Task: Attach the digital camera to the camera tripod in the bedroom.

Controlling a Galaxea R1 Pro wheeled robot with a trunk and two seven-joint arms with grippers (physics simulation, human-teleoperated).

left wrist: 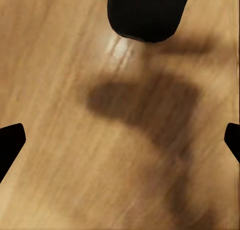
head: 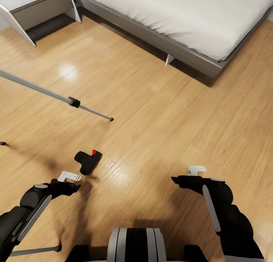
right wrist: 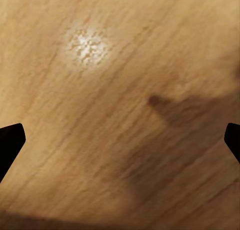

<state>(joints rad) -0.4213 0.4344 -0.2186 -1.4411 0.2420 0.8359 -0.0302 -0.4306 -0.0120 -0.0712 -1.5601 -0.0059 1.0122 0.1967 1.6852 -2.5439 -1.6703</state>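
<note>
The digital camera (head: 88, 161) lies on the light wood floor, matte black with its red button facing up. My left gripper (head: 70, 180) hovers just short of it, open, with nothing between its fingers. In the left wrist view the digital camera (left wrist: 145, 14) is a black block ahead of the left gripper (left wrist: 120, 140), whose fingertips (left wrist: 10, 140) sit far apart. One silver leg of the camera tripod (head: 57, 96) slants down to a black foot on the floor; the tripod head is out of view. My right gripper (head: 187, 175) is open over bare floor, and so is the right gripper (right wrist: 120, 140) in its wrist view.
The low grey bed (head: 189, 53) with its white mattress runs across the far right. A white bedside table (head: 34, 7) stands at the far left. Two more tripod feet (head: 3, 143) rest on the floor beside my left arm. My base (head: 136, 245) is at the near edge.
</note>
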